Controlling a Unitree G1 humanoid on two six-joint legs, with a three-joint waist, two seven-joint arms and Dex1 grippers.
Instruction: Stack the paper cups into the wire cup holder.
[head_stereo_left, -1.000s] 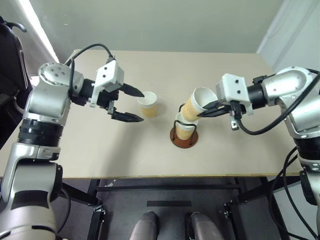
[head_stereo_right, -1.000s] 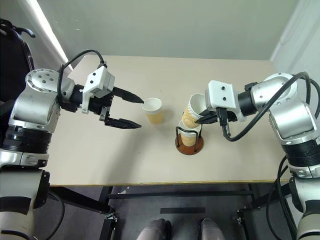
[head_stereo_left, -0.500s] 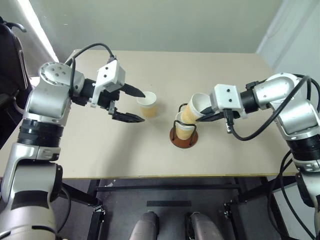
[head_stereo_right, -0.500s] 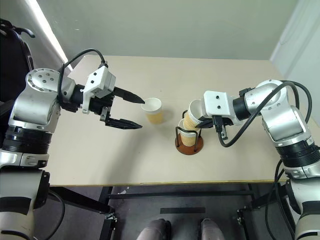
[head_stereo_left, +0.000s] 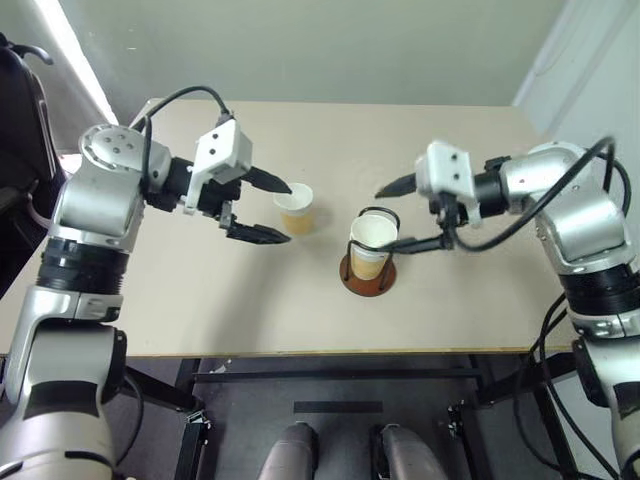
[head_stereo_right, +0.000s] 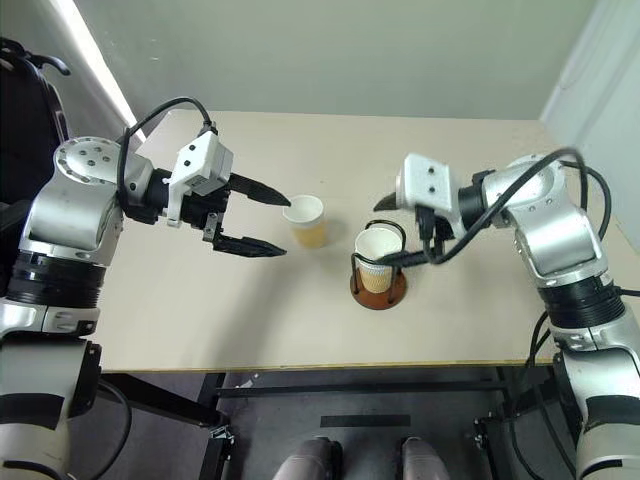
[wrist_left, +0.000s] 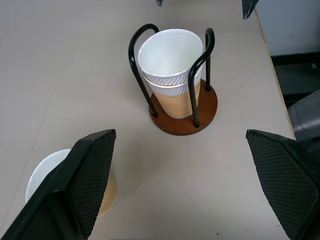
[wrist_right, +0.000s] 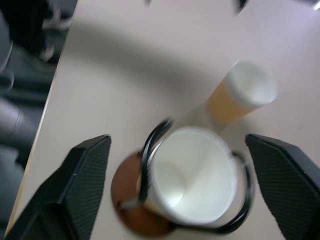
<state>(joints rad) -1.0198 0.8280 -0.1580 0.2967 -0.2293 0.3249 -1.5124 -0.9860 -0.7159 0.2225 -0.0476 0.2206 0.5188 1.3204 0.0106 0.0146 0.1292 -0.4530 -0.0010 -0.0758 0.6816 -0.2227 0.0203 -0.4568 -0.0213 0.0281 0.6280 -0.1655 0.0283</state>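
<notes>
Two cups (wrist_left: 170, 65) nested upright in the holder (wrist_left: 186, 112) already, one cup (head_stereo_left: 296, 208) left standing on the table (head_stereo_left: 200, 300). Right gripper (head_stereo_left: 412, 214) spread wide around the stack, left gripper (head_stereo_left: 268, 208) gaping beside the loose cup, both empty.

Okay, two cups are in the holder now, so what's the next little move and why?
Probably the left gripper moving over and down to the loose paper cup: its open fingers are not yet around that cup, the last one outside the wire cup holder, while the right gripper stands open, clear of the stacked cups.
</notes>
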